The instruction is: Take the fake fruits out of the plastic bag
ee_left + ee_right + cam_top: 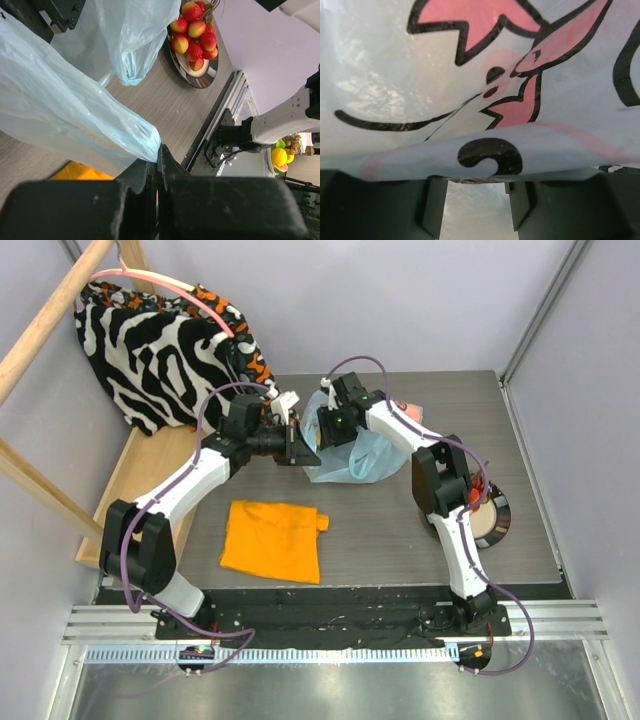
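Note:
The pale blue plastic bag (368, 458) with a pink cartoon print lies at the table's middle back. My left gripper (299, 445) is shut on the bag's left edge; in the left wrist view the film (75, 115) runs into the closed jaws (159, 152). My right gripper (328, 430) is at the bag's top. Its fingers (434, 205) stand apart with only printed bag film (490, 90) draped across their tips, nothing between them. Several red lychees (194, 30) lie on a round dark plate (202, 80). Other fruit shows at the right edge of the left wrist view.
A folded orange cloth (272, 538) lies near front left. A zebra-striped cloth (160, 350) hangs over a wooden frame at back left. The plate (497, 525) sits by the right arm. Metal rails run along the near edge.

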### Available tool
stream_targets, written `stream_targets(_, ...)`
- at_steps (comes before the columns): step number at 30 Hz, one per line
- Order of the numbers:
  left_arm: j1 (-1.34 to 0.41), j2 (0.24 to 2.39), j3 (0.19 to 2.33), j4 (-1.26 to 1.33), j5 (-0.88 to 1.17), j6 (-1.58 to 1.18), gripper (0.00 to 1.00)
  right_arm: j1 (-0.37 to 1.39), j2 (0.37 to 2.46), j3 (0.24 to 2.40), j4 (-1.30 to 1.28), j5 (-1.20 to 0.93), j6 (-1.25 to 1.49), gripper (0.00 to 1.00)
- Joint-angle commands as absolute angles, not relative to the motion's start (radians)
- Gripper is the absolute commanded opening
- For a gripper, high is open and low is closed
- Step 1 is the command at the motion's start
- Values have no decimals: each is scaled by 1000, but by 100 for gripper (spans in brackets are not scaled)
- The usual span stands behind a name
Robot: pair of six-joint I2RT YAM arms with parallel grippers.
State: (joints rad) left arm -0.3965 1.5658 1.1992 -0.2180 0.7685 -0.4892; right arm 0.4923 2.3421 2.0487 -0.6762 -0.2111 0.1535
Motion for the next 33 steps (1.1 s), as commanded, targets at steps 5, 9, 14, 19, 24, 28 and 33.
stream_targets(5, -391, 1516, 1183, -199, 799, -492, 0, 538, 2365, 2092, -646, -232, 172, 46)
stream_targets(9, -391, 1517, 1184, -195, 799, -497, 0, 552, 2387, 2111, -644, -233, 175, 43)
stream_targets(14, -390, 1517, 1183, -195, 799, -497, 0, 561, 2404, 2129, -638, -244, 181, 42)
stream_targets(19, -391, 1519, 1183, -195, 799, -497, 0, 563, 2404, 2135, -623, -311, 198, 42)
stream_targets(24, -391, 1520, 1184, -201, 801, -492, 0, 563, 2392, 2132, -608, -380, 216, 41)
stream_targets(28, -391, 1520, 1190, -207, 799, -488, 0, 566, 2396, 2128, -600, -399, 225, 40)
stream_targets(33, -391, 1520, 1201, -215, 799, -477, 0, 580, 2419, 2135, -598, -380, 230, 40)
